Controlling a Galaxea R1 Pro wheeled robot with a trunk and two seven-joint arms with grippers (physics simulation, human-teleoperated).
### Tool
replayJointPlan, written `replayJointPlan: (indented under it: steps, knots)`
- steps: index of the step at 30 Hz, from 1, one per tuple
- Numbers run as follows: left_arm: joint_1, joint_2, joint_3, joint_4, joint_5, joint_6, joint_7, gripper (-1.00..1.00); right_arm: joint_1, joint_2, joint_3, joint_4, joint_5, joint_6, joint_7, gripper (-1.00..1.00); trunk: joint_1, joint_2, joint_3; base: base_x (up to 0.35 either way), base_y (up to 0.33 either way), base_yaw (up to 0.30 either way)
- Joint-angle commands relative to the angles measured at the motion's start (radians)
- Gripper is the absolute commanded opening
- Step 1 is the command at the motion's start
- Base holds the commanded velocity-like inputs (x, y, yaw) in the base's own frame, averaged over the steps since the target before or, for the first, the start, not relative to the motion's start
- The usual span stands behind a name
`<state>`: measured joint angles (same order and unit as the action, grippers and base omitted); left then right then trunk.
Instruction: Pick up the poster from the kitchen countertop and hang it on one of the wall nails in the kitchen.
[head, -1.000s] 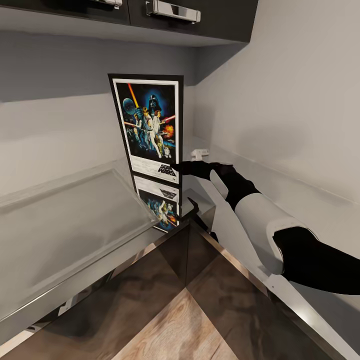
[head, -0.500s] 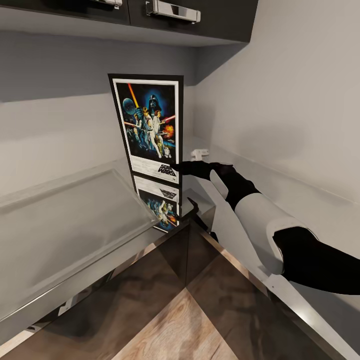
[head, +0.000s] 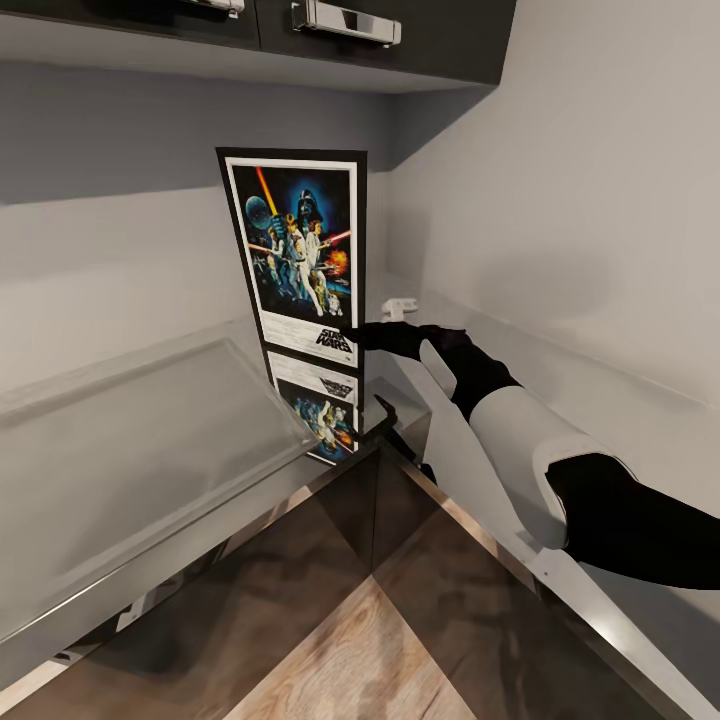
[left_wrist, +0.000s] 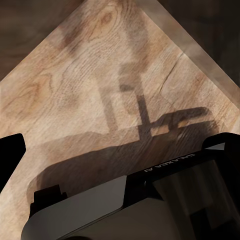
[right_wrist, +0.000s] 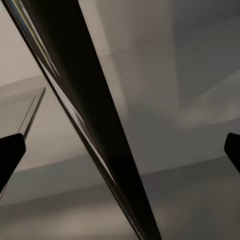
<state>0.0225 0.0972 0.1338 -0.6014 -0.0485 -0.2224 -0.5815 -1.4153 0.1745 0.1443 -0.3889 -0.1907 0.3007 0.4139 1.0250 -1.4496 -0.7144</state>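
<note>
Glossy corner counter (head: 150, 440) carries the poster (head: 300, 255) upright against the wall, right pincer (head: 352, 337) at its lower right edge with fingers spread either side of the frame, unchanged over the last second, so grasp not yet closed.

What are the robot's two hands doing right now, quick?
Left gripper: open, holding nothing, over the wooden floor.
Right gripper: open, fingers either side of the poster edge, not clamped yet.
</note>
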Motion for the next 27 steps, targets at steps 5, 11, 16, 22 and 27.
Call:
replayJointPlan:
  steps: [5, 11, 16, 22, 27]
  knots:
    - [0.000, -0.001, 0.004, -0.001, -0.005, -0.003, -0.005, 1.00, -0.001, 0.000, 0.003, -0.001, -0.009, 0.006, -0.001, 1.00, 0.000, 0.000, -0.001, 0.000, 0.000, 0.000]
    - [0.000, -0.001, 0.004, -0.001, -0.005, -0.003, -0.005, 1.00, -0.001, 0.000, 0.003, 0.000, -0.009, 0.006, -0.001, 1.00, 0.000, 0.000, -0.001, 0.000, 0.000, 0.000]
    - [0.000, -0.001, 0.004, -0.001, -0.005, -0.003, -0.005, 1.00, -0.001, 0.000, 0.003, 0.000, -0.009, 0.006, -0.001, 1.00, 0.000, 0.000, -0.001, 0.000, 0.000, 0.000]
    - [0.000, -0.001, 0.004, -0.001, -0.005, -0.003, -0.005, 1.00, -0.001, 0.000, 0.003, 0.000, -0.009, 0.006, -0.001, 1.00, 0.000, 0.000, -0.001, 0.000, 0.000, 0.000]
    - [0.000, -0.001, 0.004, -0.001, -0.005, -0.003, -0.005, 1.00, -0.001, 0.000, 0.003, 0.000, -0.009, 0.006, -0.001, 1.00, 0.000, 0.000, -0.001, 0.000, 0.000, 0.000]
